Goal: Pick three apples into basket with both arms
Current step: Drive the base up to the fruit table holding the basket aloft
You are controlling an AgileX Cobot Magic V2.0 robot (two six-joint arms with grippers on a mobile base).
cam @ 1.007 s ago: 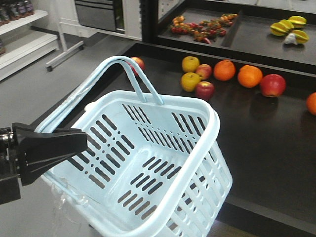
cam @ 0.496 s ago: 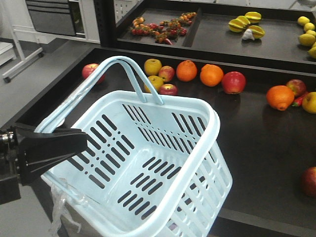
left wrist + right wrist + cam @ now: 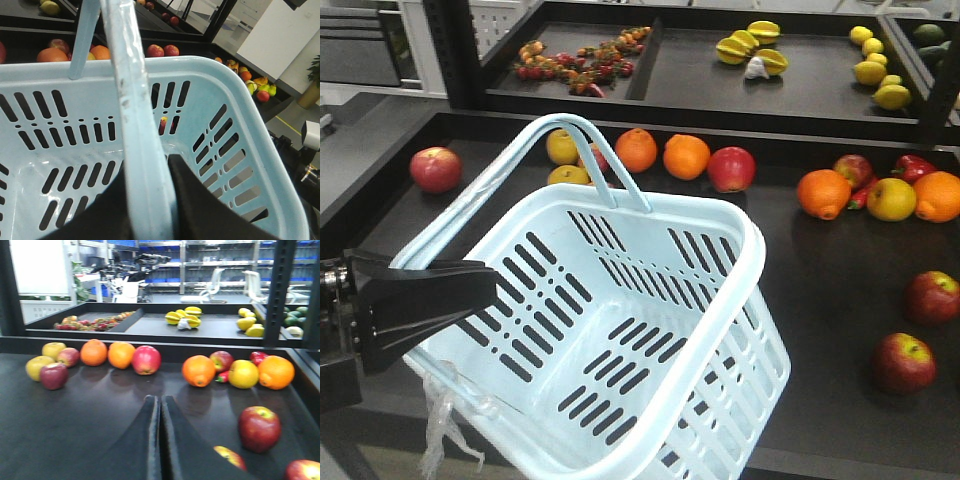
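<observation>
My left end effector (image 3: 150,202) clamps the basket (image 3: 200,67) by its hoop handle (image 3: 127,100); my right end effector (image 3: 160,400) is pressed together, red apple (image 3: 259,428) ahead-right.

Black table (image 3: 90,410) beneath the right claw (image 3: 159,399), two oranges (image 3: 94,352) beyond it leftward, yellow fruits (image 3: 37,367) farther left, starfruit (image 3: 184,317) ahead on the rear table (image 3: 220,329).
</observation>
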